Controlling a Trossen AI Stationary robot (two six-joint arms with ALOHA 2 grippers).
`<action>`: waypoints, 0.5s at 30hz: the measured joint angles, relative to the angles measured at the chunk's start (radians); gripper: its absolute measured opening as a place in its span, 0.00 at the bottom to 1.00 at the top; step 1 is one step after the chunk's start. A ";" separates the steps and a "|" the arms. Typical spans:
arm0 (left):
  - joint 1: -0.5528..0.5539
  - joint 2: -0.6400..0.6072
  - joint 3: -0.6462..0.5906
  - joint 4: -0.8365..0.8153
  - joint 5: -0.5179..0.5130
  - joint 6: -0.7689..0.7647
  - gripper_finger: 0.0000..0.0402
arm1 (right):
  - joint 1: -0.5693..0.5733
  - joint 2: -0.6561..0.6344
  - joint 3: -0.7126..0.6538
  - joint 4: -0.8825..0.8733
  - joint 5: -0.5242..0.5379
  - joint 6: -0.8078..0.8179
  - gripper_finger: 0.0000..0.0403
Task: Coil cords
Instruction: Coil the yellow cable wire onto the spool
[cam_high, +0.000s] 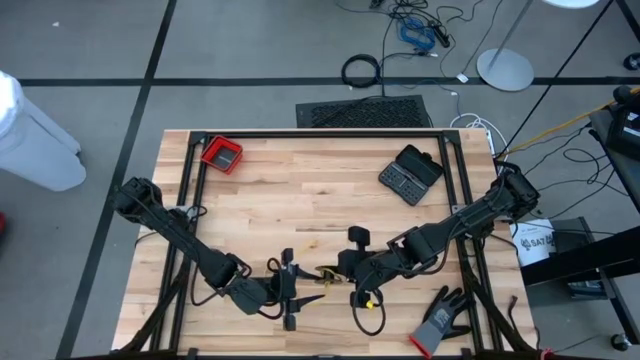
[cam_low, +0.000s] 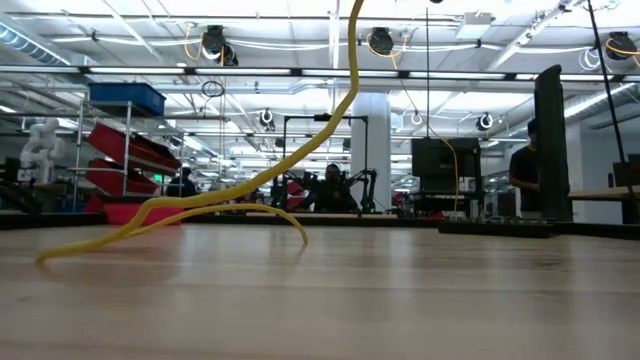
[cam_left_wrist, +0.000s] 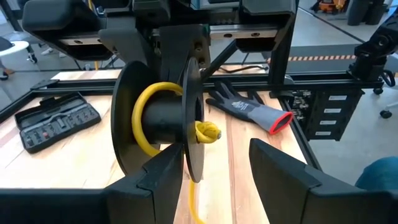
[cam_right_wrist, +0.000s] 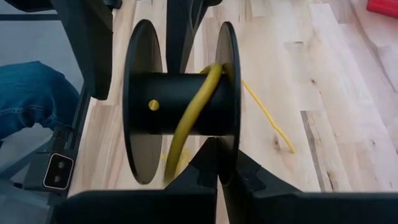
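A black spool (cam_left_wrist: 165, 118) with the yellow cord (cam_right_wrist: 193, 112) wound on its core hangs between my two grippers near the table's front middle (cam_high: 328, 274). The cord runs down from it to the table, where its loose part (cam_low: 170, 215) lies in slack curves. My right gripper (cam_right_wrist: 225, 167) is shut on the spool. My left gripper (cam_left_wrist: 217, 171) is open in front of the spool, with one flange (cam_left_wrist: 193, 130) standing between its fingers, close to one of them. A thin black loop (cam_high: 370, 318) lies by the right gripper. I cannot tell whether it is the black cord. My right gripper pinches the rim of one spool flange (cam_right_wrist: 227, 146) between its two fingers, which come from the table's right side. The spool's axle lies level and across the fingers. The spool is held above the table and the yellow cord hangs from it, slack.
A grey-black glove with a red cuff (cam_high: 443, 320) lies at the front right. A black tool case (cam_high: 410, 175) lies at the back right and a red tray (cam_high: 222, 154) at the back left. A black frame (cam_high: 320, 133) borders the table.
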 joint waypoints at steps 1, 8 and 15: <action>0.000 0.000 0.000 0.000 0.000 0.000 0.47 | 0.000 0.000 0.000 0.000 0.000 0.000 0.00; -0.003 0.000 0.000 0.000 0.030 -0.001 0.47 | 0.000 0.000 0.000 -0.017 -0.001 0.000 0.00; -0.003 0.000 0.000 0.000 0.029 -0.002 0.47 | 0.000 0.000 0.000 -0.023 -0.002 0.000 0.00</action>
